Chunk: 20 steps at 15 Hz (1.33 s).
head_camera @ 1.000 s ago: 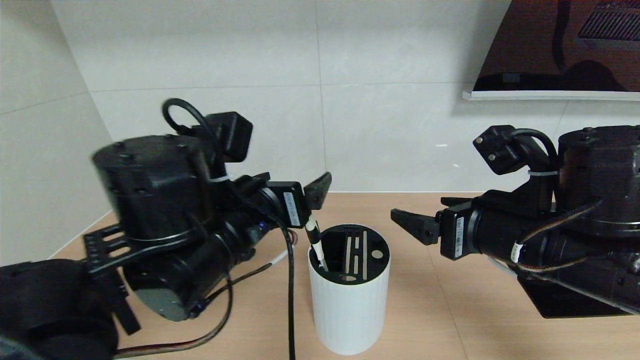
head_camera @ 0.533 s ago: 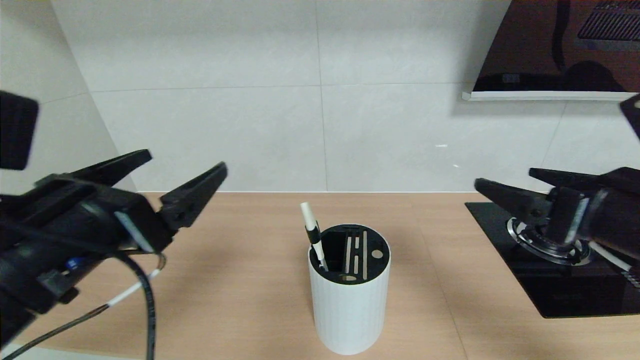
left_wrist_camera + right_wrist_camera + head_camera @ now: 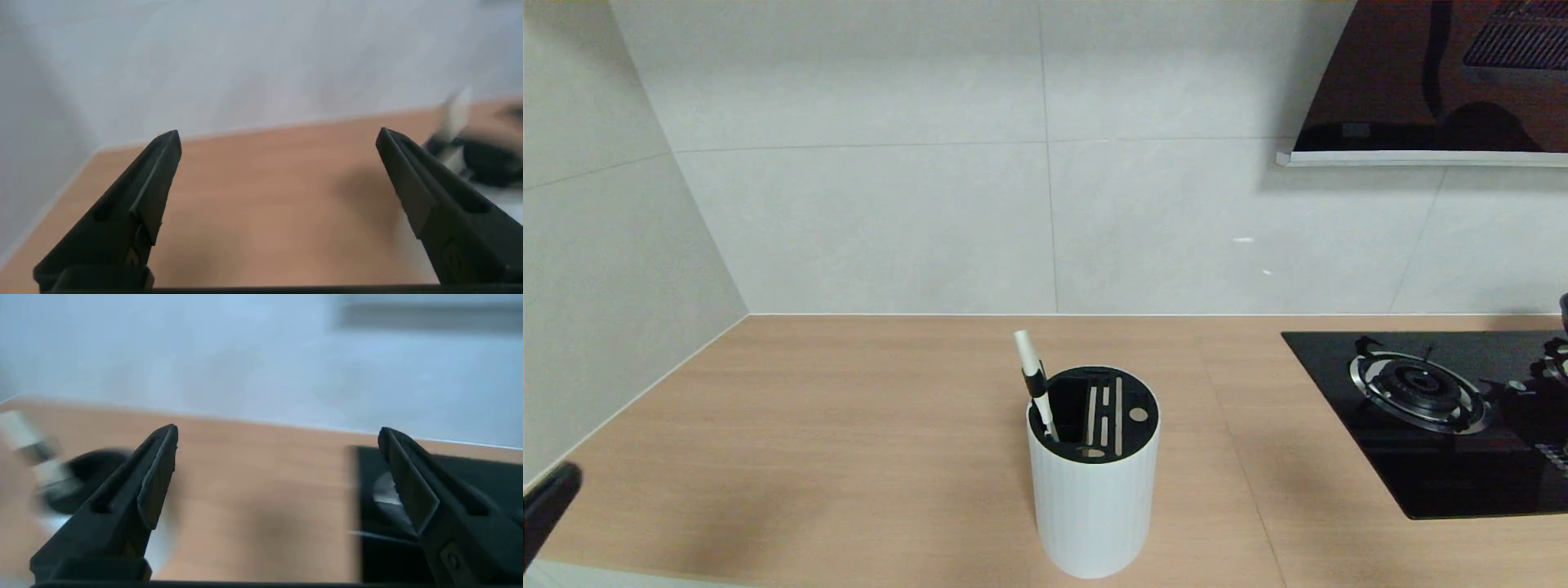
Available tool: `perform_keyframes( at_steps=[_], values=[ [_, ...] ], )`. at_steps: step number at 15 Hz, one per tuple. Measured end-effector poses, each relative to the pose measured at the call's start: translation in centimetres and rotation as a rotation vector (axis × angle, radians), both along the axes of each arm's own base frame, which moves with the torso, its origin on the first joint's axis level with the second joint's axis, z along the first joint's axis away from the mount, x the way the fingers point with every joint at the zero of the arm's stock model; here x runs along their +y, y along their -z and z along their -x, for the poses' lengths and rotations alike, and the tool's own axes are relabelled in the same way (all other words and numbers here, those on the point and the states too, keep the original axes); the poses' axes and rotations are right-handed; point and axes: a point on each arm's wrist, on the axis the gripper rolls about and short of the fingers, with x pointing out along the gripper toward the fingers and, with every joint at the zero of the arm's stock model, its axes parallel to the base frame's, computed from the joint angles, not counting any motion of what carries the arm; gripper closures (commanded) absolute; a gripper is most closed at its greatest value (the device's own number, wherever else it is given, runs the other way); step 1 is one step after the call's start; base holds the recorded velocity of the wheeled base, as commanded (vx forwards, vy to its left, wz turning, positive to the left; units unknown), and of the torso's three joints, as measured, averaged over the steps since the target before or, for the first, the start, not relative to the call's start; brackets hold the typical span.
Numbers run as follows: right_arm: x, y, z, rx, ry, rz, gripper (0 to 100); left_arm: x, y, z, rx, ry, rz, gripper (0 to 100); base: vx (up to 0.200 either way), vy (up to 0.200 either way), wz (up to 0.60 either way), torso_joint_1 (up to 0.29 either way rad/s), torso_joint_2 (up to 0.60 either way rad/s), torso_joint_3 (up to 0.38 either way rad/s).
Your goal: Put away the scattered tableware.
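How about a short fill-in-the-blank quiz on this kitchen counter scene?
1. The ribbed holder on the wooden counter has an outer wall coloured ____.
2. One utensil stands ____ the holder, handle up.
3. Going by the robot's sides, the gas hob lies to the holder's ____.
4. The left gripper and the right gripper both have jaws standing ____.
Missing words: white; inside; right; open.

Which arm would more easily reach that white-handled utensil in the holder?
Probably the left: the utensil leans at the left side of the holder, and the open left gripper is on that side.
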Motion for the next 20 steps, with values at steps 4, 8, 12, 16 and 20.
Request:
perform_keyframes(
  at_steps=[4,8,12,16,20],
  values=[
    [-1.7,2.7,6.7,-0.085,0.119,0.093,0,1.2,2.2,5.2,-0.073,-0.130,0.037,0,0.000,0.000,0.00,0.000,0.00,0.000],
    [-1.9,4.9,9.5,-0.148,0.294,0.103,0,0.8,3.0,7.3,-0.152,-0.234,0.080,0,0.000,0.000,0.00,0.000,0.00,0.000],
    [-1.3,9.5,8.8,-0.092,0.280,0.089,0,0.5,5.3,7.2,-0.116,-0.259,0.079,0,0.000,0.000,0.00,0.000,0.00,0.000],
    [-0.8,14.8,6.9,0.067,0.059,-0.091,0,0.4,8.8,5.8,-0.020,-0.214,0.109,0,0.000,0.000,0.00,0.000,0.00,0.000],
    [-0.7,15.9,6.8,0.141,0.038,-0.007,0,0.1,11.5,4.5,0.008,-0.103,0.079,0,0.000,0.000,0.00,0.000,0.00,0.000]
  ],
)
